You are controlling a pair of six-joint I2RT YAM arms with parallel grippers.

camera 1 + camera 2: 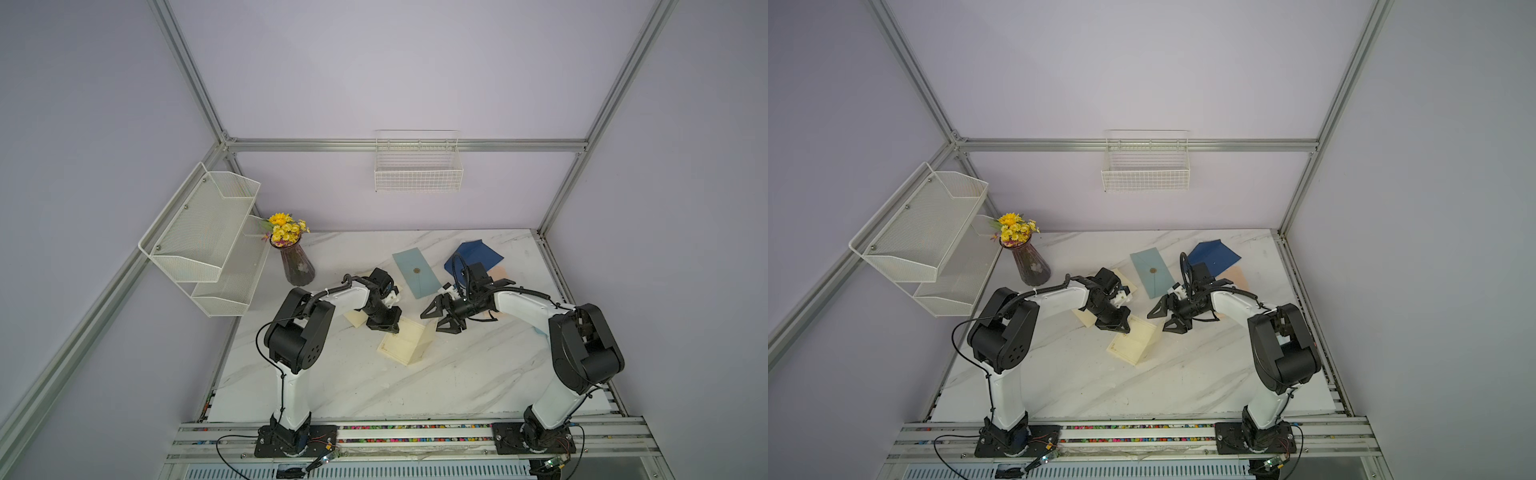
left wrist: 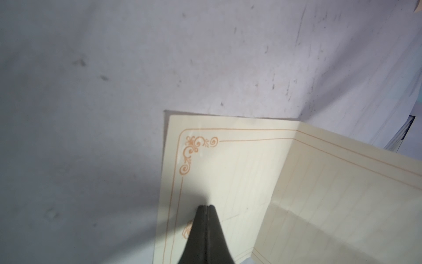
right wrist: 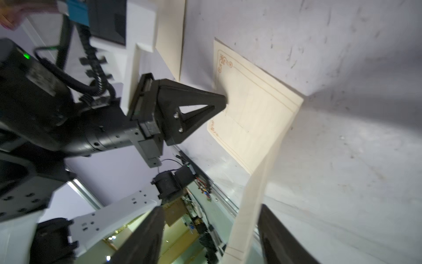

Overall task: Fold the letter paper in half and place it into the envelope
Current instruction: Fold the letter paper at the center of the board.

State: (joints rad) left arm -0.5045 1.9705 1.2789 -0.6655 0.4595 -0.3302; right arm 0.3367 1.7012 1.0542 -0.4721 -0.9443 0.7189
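Arms lean inward: my left gripper (image 2: 206,209), clenched, points down onto the letter paper (image 2: 230,160); right gripper (image 1: 430,323) hovers released.

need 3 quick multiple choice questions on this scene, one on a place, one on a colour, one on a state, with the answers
1. Where does the light blue envelope lie on the table?
A. beyond the letter paper, toward the back wall
B. on top of the letter paper
C. at the front edge of the table

2. What colour are the flowers in the vase?
A. red
B. yellow
C. white

3. What state is the letter paper in?
A. fully flat
B. partly folded, one half raised
C. tucked inside the envelope

1 A: both top views show it farther back than the paper.
2 B: the blooms are yellow.
3 B: the left wrist view shows a crease with one half standing up.
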